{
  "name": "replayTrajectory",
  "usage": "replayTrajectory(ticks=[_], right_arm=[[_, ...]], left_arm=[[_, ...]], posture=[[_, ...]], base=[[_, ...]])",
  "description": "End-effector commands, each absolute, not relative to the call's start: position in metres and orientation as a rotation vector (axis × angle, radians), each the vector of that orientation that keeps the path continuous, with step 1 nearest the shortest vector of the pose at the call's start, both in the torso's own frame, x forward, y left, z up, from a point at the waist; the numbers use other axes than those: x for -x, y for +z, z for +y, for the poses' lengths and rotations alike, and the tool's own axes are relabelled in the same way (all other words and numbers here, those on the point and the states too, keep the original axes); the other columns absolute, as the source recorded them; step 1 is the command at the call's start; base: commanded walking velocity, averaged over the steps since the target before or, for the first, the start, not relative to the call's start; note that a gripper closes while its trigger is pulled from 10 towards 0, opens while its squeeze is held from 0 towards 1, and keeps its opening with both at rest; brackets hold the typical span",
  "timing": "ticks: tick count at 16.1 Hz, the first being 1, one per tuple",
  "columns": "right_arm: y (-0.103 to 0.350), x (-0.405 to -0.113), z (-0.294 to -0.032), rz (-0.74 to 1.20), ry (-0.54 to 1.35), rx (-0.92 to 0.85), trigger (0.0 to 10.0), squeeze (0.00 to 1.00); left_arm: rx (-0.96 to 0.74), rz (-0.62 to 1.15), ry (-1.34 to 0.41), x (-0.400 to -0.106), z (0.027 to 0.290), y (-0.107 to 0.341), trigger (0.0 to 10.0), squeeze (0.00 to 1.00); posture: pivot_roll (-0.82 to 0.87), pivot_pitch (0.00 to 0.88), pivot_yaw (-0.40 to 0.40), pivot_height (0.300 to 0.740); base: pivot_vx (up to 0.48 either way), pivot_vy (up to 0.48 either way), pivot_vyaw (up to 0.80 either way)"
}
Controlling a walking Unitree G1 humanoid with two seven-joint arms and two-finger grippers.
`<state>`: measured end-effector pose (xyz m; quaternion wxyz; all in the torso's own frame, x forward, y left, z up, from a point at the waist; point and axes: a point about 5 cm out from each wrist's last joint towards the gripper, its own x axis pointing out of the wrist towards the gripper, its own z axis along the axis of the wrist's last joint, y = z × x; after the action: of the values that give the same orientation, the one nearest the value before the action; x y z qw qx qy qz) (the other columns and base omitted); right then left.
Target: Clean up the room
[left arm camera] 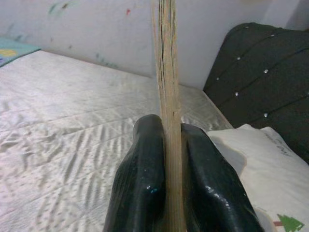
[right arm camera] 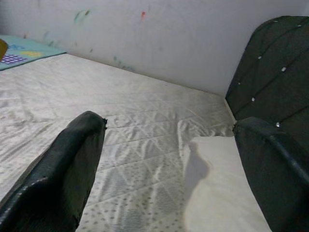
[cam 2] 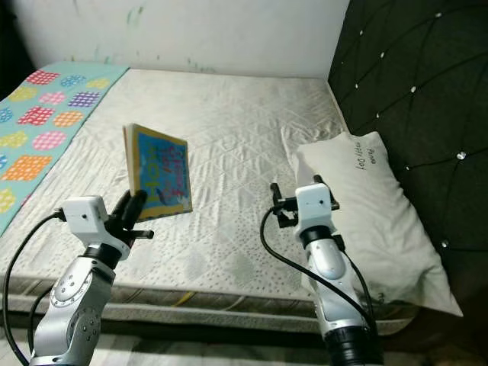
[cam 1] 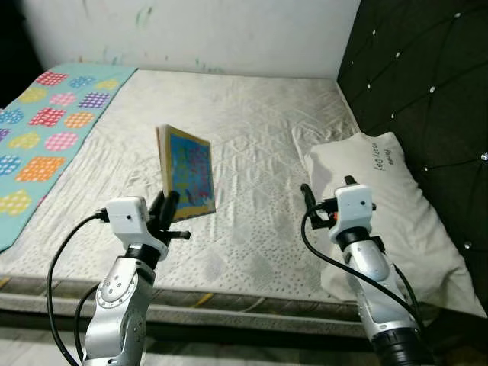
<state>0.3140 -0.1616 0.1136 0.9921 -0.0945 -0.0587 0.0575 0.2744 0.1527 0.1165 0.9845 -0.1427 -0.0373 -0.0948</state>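
A book (cam 1: 187, 171) stands above the mattress (cam 1: 252, 130), a pillow (cam 1: 396, 206) to its right.

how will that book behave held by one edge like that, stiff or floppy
Probably stiff: the book stands upright above the left end effector without sagging. Its page block looks thick in the left wrist view, so likely board pages and somewhat heavy. Pinched only at the bottom edge, it may pivot if swung fast.

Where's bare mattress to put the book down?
Widest free patch: mattress between the patterned blanket and the pillow, running up to the wall. Left gripper holds the book upright above it. The pillow fills the headboard side.
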Motion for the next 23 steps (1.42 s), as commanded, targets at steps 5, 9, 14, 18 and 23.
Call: replayTrajectory(ticks=[5,9,14,18,23], right_arm=[[0.1135,-0.3135,-0.1718,-0.115,0.089,0.207,10.0,0.0],[0.1131,-0.314,-0.1711,-0.115,0.089,0.199,10.0,0.0],[0.1132,-0.3144,-0.171,-0.116,0.089,0.202,10.0,0.0],[0.1133,-0.3171,-0.1711,-0.118,0.091,0.203,10.0,0.0],[0.1126,-0.3173,-0.1688,-0.123,0.093,0.202,10.0,0.0]], left_arm=[[0.298,-0.126,-0.245,-0.2771,0.1401,0.1283,10.0,0.0],[0.296,-0.123,-0.247,-0.2775,0.1396,0.1278,10.0,0.0],[0.293,-0.119,-0.242,-0.278,0.1402,0.1273,10.0,0.0],[0.29,-0.11,-0.213,-0.2803,0.1416,0.1264,10.0,0.0],[0.28,-0.093,-0.19,-0.2802,0.1454,0.1235,10.0,0.0]], posture=[[-0.03,0.038,-0.009,0.74],[-0.03,0.035,-0.008,0.74],[-0.03,0.032,-0.009,0.74],[-0.02,0.022,-0.012,0.74],[0.0,0.003,-0.014,0.74]], base=[[0.307,0.0,0.0],[0.311,0.0,0.0],[0.298,0.0,0.0],[0.0,0.0,0.0],[0.0,0.0,0.0]])
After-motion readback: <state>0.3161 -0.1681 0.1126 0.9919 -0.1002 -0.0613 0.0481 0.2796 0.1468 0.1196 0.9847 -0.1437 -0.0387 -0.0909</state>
